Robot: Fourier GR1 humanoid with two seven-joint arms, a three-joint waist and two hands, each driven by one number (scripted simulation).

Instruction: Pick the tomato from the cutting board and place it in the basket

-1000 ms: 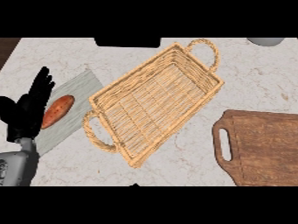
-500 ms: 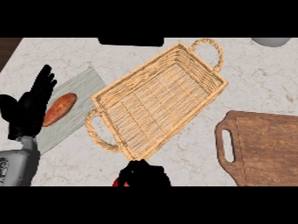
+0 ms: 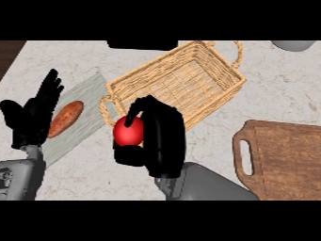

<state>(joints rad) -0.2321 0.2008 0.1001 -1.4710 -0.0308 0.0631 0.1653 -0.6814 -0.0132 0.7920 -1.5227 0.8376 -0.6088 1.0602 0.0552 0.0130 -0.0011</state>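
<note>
Pale marbled counter (image 3: 288, 89), seen from steeply above. Wicker basket (image 3: 180, 80) set askew at centre, nothing visible inside. Wooden cutting board (image 3: 298, 160) at right, bare of produce. Grey mat (image 3: 86, 127) at left, bearing an orange root (image 3: 66, 118), probably a sweet potato. Dark object (image 3: 142, 44) and pale dish (image 3: 295, 45) at the far edge, both cut off by the frame.

Right hand (image 3: 159, 141) at centre foreground, fingers and thumb curled round the tomato (image 3: 129, 131). Tomato off the board, carried just short of the basket's near rim and close to its near handle; not yet over the interior.

Left hand (image 3: 31, 115) at left, over the mat's edge, fingers straight and upright, empty, resting beside the root; contact not determinable.

Assessment: pick-up complete; transfer partly done. Outstanding: carry across the near rim, lower into the basket, release. Noted hazard: near handle and raised rim in the likely path; sufficient height advisable before crossing.
</note>
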